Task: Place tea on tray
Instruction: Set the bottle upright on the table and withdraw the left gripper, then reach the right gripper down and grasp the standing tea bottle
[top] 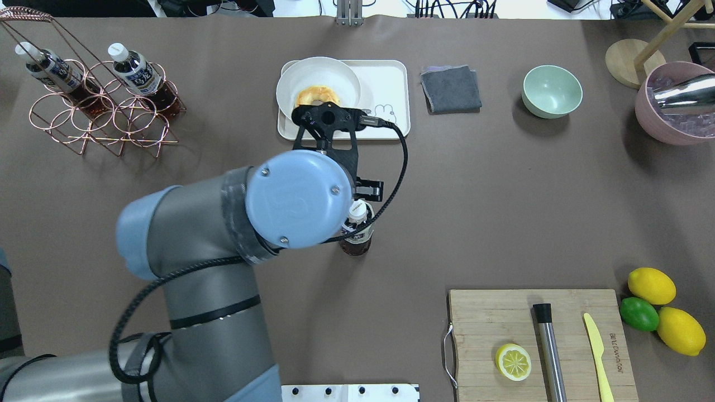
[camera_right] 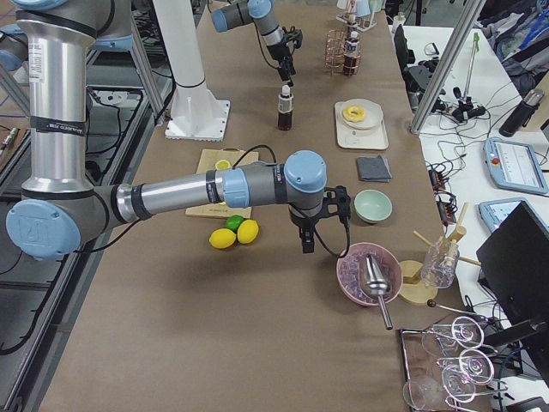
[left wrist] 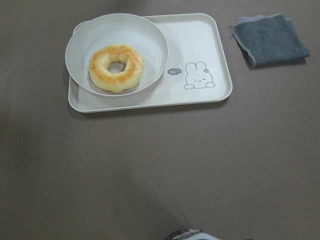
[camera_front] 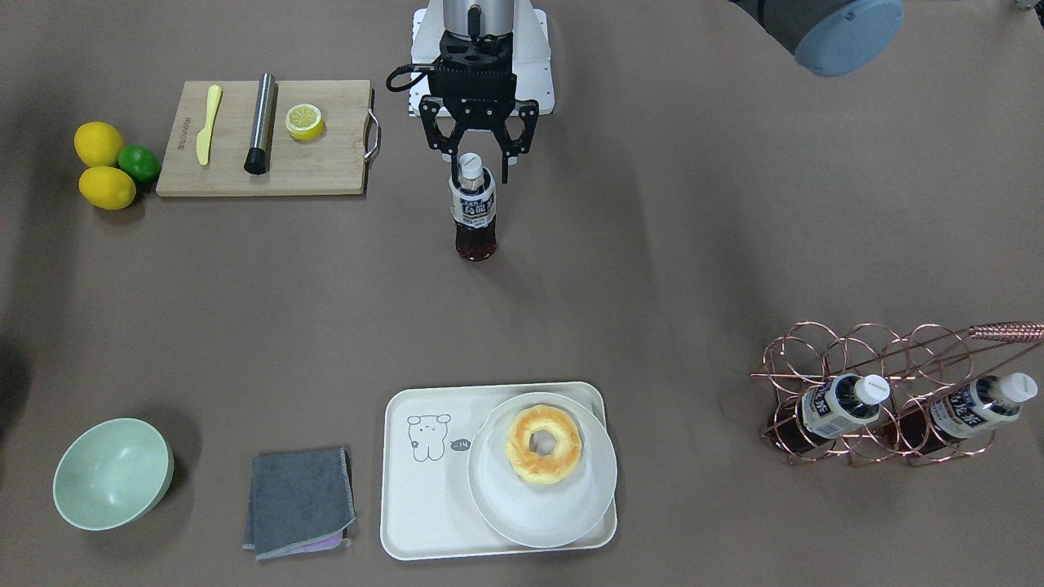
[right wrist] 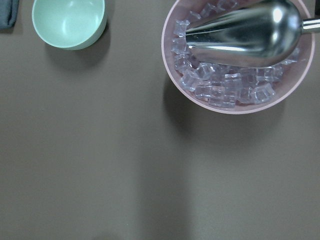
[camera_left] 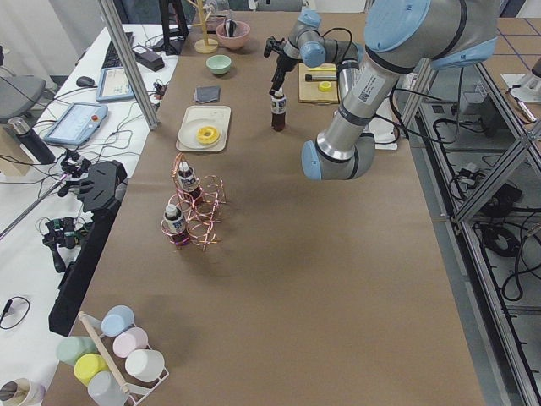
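One tea bottle (camera_front: 475,216) stands upright on the brown table, near the robot's base; it also shows in the overhead view (top: 357,239). My left gripper (camera_front: 481,167) is open, its fingers on either side of the bottle's white cap and apart from it. The cream tray (camera_front: 424,505) lies at the table's far side, with a plate and doughnut on one half; in the left wrist view its drawn half (left wrist: 200,45) is bare. Two more tea bottles (camera_front: 840,405) lie in a copper wire rack (camera_front: 897,350). My right gripper (camera_right: 307,240) hangs beside the pink ice bowl; it is open.
A white plate (camera_front: 538,505) with a doughnut (camera_front: 543,445) covers half the tray. A grey cloth (camera_front: 300,501) and a green bowl (camera_front: 112,473) lie beside it. A cutting board (camera_front: 326,167) holds a lemon half, knife and steel cylinder. A pink ice bowl (right wrist: 235,100) holds a scoop.
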Robot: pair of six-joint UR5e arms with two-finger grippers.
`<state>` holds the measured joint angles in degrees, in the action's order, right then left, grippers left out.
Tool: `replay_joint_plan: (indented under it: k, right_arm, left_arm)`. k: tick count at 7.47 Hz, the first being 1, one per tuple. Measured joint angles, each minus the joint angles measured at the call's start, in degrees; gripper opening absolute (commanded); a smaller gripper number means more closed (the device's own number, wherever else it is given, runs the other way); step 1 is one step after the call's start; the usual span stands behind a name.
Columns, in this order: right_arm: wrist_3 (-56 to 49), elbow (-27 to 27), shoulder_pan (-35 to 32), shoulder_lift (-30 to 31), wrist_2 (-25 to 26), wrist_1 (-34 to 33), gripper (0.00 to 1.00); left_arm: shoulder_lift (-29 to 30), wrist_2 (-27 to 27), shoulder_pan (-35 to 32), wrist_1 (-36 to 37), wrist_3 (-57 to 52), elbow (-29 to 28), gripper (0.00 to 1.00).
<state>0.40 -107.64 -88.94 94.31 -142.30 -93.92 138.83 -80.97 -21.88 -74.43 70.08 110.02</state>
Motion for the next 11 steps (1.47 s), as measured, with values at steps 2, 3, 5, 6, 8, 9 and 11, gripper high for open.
replay_joint_plan:
  k: [2, 3, 5, 6, 8, 9, 11]
  right_arm:
    - [4.19, -3.29, 0.9, -1.33, -0.95, 0.0, 0.98]
    - [9.69, -5.7, 2.33, -2.7, -0.79, -0.05, 0.97]
    - [22.23, -10.04, 7.68, -6.62, -0.27, -0.11, 0.96]
    - [30.1, -12.21, 12.19, -9.45, 1.0, -0.16, 0.96]
    - [47.93, -15.55, 25.04, -17.77, 8.44, -0.54, 0.97]
    - [55.23, -16.0, 31.13, -21.87, 12.34, -1.16, 0.97]
    - [63.93, -15.91, 41.85, -31.61, 20.07, -7.79, 0.97]
  left_arm:
    - [-5.03, -11.82, -9.4, 0.15, -4.48, 6.19, 0.91]
    - [-7.85, -19.18, -15.82, 0.2, -7.86, 7.79, 0.91]
    - [-14.46, -32.53, -28.58, 0.24, -19.78, 8.74, 0.93]
    - [-18.21, -37.28, -34.01, 0.2, -27.35, 8.68, 0.93]
    - [-24.08, -42.21, -41.87, 0.09, -39.89, 8.06, 0.94]
    - [-26.56, -43.58, -44.64, -0.03, -44.38, 7.85, 0.94]
    - [-30.45, -47.85, -49.99, -0.04, -54.05, 5.72, 0.95]
